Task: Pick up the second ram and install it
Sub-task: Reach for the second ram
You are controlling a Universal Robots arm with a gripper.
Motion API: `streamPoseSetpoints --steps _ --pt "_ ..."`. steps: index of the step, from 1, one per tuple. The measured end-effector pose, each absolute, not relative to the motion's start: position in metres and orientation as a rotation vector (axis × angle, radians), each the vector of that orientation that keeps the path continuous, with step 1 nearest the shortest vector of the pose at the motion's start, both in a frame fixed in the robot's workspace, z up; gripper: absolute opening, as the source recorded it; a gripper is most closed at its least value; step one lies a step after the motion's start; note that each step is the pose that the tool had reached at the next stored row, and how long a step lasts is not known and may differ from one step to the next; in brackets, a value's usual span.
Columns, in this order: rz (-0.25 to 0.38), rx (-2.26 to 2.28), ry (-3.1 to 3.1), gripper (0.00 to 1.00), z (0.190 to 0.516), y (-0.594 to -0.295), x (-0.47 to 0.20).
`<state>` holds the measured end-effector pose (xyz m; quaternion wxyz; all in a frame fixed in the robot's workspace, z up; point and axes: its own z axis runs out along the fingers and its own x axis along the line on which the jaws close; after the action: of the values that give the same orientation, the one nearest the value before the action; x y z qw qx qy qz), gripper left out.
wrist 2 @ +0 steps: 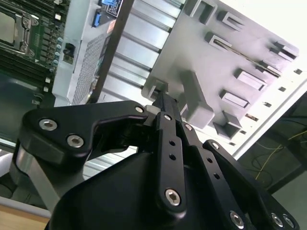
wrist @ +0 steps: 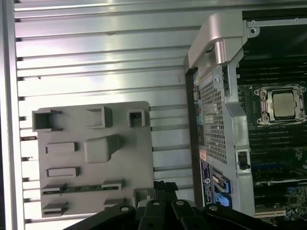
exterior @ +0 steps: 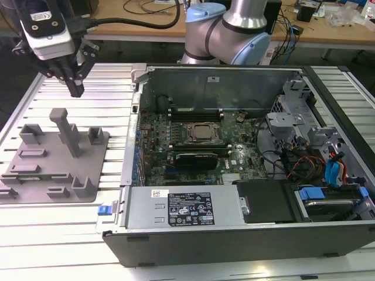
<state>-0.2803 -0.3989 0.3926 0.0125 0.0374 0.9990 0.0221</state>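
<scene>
The gripper (exterior: 77, 89) hangs above the slatted metal table (exterior: 58, 234), to the exterior view's left of the open computer case (exterior: 234, 237) and over the far part of the grey fixture plate (exterior: 55, 167). Its 2 fingers (exterior: 74, 76) are pressed together at the tips with nothing between them, and both wrist views show the same pinched-together tips, empty, just off the plate's edge. The second ram (wrist: 81, 188) is still on the fixture plate: in the first wrist view it stands on edge as a thin green strip between 2 small holder blocks. In the second wrist view it appears to be the fine line (wrist 2: 244, 55) running between slotted blocks, though it is very thin there. It is apart from the gripper, on the near side of the tall block (exterior: 66, 130) that rises from the middle of the plate. Inside the case, the motherboard (exterior: 234, 152) lies flat with the silver processor (exterior: 203, 133) in its socket and long black slots on either side of it. A power supply (exterior: 187, 208) with a label sits along the case's near wall.
</scene>
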Motion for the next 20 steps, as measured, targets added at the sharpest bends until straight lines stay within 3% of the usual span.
streamPoseSetpoints --steps 20 --pt "0.069 0.117 3.114 0.08 0.391 -0.399 -0.356"
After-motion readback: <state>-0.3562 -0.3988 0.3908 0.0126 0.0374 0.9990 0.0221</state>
